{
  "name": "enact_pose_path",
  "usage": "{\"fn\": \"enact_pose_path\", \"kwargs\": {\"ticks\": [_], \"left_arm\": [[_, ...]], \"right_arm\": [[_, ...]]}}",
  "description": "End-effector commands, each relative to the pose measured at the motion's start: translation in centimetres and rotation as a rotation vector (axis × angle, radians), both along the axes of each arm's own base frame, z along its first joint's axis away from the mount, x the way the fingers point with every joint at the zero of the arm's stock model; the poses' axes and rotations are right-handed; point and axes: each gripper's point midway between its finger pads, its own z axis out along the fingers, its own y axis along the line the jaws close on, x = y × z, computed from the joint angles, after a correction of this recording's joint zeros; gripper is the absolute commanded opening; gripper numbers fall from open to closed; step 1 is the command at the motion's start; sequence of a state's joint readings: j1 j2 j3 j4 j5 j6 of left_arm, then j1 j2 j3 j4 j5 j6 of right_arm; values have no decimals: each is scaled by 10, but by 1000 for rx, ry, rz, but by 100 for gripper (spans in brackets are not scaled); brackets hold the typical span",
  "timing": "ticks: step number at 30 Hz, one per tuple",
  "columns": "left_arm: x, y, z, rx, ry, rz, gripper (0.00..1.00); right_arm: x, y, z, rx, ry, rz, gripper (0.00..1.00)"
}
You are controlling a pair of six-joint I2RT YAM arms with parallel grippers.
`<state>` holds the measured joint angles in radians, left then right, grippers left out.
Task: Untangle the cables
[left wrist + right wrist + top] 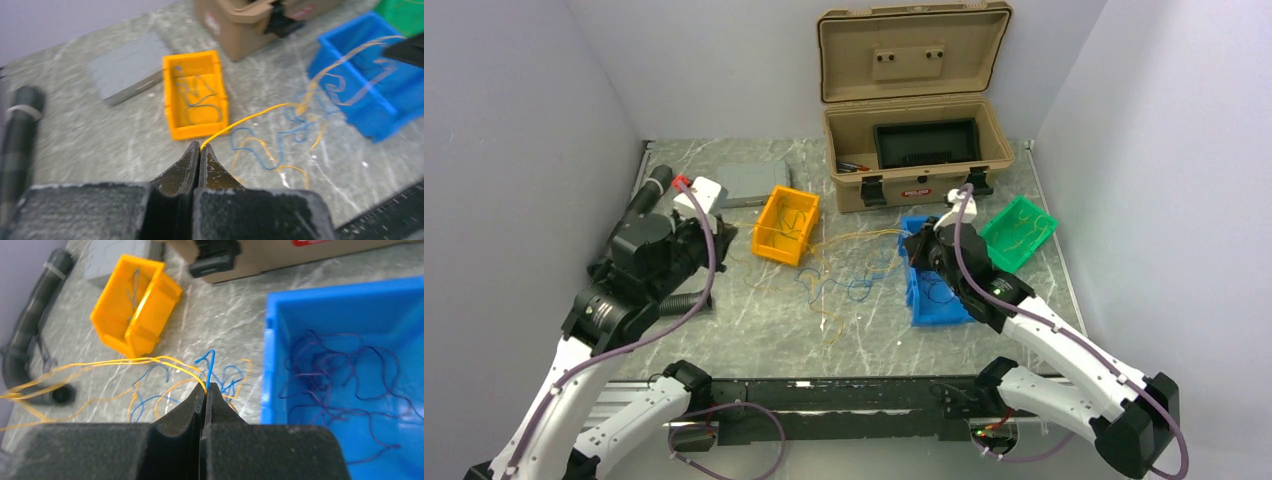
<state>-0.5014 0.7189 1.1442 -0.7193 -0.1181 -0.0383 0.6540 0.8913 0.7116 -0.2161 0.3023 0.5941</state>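
Note:
The cables (849, 275) are a loose tangle of thin yellow and blue wires on the table between the orange bin (787, 225) and the blue bin (936, 300). My left gripper (724, 238) is shut on the end of a yellow wire (250, 117), which runs right into the tangle (280, 145). My right gripper (911, 244) is shut on a blue wire (210, 365) and a yellow wire (150, 360) above the tangle. Dark purple wires (340, 365) lie in the blue bin (280, 305). The orange bin (172, 95) holds a few wires.
A green bin (1019, 232) with wires sits at the right. An open tan toolbox (914, 150) stands at the back. A grey block (749, 185) lies behind the orange bin. A black corrugated hose (679, 300) lies under the left arm.

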Motion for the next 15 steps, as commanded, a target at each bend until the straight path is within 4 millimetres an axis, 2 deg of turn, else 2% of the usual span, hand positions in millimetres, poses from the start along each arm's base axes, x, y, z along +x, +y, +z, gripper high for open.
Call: {"fn": "enact_pose_path", "kwargs": {"ticks": [1,6,9,12,15], "left_arm": [[-6,-62,18,-109,-5,-311,0],[-11,-93,27,-187,-18,-422,0],[-16,-108,30,-198,-11,-472,0],[-21,-117,32,-204,-4,-506,0],[-20,-109,31,-216,-8,-455,0]], "right_arm": [[-5,58,52,30,-134,254,0],[-21,121,72,-4,-179,417,0],[-29,144,79,30,-195,488,0],[-31,154,78,27,-190,512,0],[-23,143,67,-13,-163,440,0]]}}
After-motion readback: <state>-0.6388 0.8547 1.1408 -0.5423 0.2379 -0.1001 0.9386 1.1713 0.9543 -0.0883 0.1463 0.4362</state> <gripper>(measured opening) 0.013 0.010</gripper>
